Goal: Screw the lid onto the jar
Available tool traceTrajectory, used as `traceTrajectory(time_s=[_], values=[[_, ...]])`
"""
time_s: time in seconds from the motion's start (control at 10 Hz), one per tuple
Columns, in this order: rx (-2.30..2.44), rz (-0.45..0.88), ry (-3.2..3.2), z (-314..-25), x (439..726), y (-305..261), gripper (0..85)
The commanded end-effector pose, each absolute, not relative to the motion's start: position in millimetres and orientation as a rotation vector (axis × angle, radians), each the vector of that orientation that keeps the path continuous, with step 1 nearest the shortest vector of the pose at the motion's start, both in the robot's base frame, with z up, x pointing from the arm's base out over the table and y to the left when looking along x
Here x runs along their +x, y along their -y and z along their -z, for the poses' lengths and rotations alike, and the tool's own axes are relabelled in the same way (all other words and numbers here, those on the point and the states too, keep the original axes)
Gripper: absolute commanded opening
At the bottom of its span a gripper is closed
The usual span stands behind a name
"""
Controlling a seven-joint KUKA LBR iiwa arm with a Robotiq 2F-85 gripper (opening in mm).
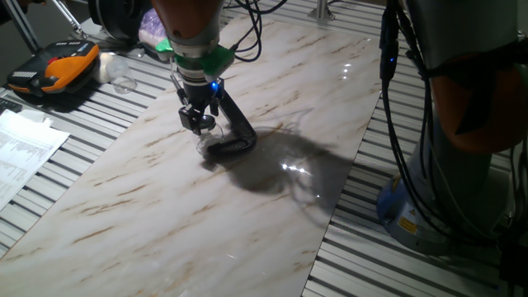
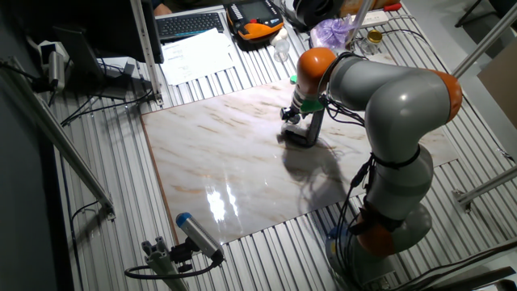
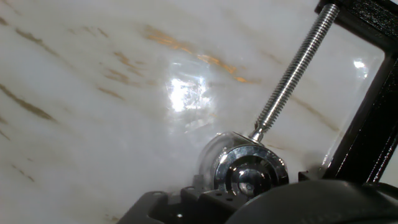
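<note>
The lid [image 3: 250, 175], a shiny round silvery cap, sits on the mouth of the small clear glass jar [image 3: 208, 158]. The jar stands on the marble slab inside the black C-clamp [image 3: 367, 130], and the clamp's threaded screw [image 3: 292, 74] points at it. In the one fixed view my gripper [image 1: 198, 122] hangs right over the jar [image 1: 206, 147], beside the clamp [image 1: 237, 136]. In the other fixed view the gripper [image 2: 291, 114] is at the clamp [image 2: 308, 133]. In the hand view the dark fingers [image 3: 168, 205] lie at the lid's lower edge. They are open and do not grip it.
The marble slab [image 1: 206, 214] lies on a slatted metal table. An orange and black case [image 1: 54, 70], papers [image 1: 21, 148] and another clear glass vessel [image 1: 124, 81] are off the slab at the far left. The arm's base [image 2: 388, 226] stands beside the slab.
</note>
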State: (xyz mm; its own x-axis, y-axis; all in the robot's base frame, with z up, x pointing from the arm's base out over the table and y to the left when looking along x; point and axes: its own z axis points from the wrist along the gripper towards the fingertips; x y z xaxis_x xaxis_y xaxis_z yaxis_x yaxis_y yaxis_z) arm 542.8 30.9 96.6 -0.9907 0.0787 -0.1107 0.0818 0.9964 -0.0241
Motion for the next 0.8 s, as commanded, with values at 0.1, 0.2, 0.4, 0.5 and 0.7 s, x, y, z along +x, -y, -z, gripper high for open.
traceTrajectory(time_s=[0.1, 0.2, 0.4, 0.5, 0.7], values=[[0.109, 0.022, -3.032, -106.6, 543.5, -22.4, 68.0], [0.093, 0.016, -3.038, -110.8, 545.1, -19.9, 68.0], [0.051, 0.016, -3.055, -110.4, 544.8, -22.0, 34.0], [0.03, -0.001, -3.067, -110.0, 544.9, -21.8, 17.0], [0.016, 0.0, -3.072, -110.1, 544.8, -21.6, 17.0]])
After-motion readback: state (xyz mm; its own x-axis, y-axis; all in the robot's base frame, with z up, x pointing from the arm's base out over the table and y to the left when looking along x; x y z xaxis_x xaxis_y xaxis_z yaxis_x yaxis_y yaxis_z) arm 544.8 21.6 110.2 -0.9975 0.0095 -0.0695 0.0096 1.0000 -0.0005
